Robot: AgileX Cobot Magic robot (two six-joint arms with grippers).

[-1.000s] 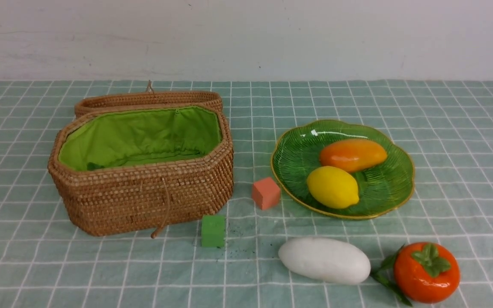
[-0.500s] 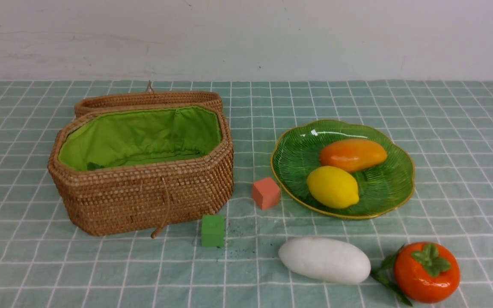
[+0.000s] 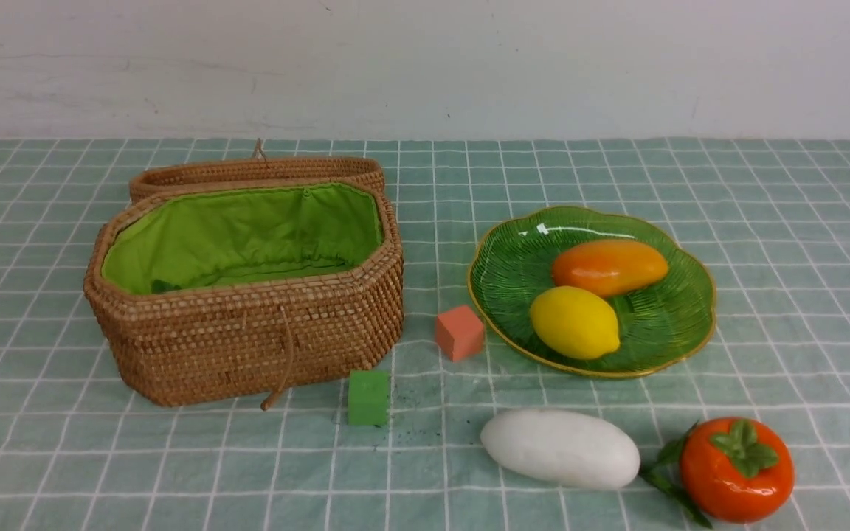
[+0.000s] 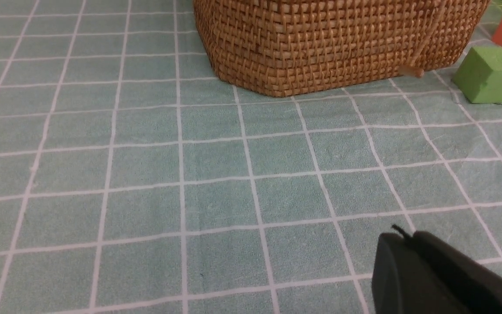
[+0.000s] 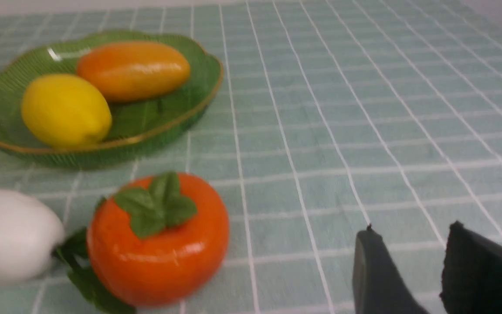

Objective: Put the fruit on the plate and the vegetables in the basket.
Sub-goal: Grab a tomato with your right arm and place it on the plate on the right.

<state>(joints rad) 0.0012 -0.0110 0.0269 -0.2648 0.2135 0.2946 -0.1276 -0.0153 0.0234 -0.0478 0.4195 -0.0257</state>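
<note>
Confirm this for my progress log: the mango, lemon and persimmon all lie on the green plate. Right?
No. Only the mango and lemon lie on the green plate; the front view shows the persimmon on the tablecloth beside the radish.

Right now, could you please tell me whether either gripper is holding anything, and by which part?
Nothing is held. The left gripper is shut with nothing in it; the right gripper is open and empty.

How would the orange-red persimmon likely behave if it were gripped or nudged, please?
The persimmon looks glossy and smooth, so it may slip in a pinch. Its round body would probably roll if nudged, perhaps into the radish beside it. It appears a hard toy, so probably stiff and light.
</note>
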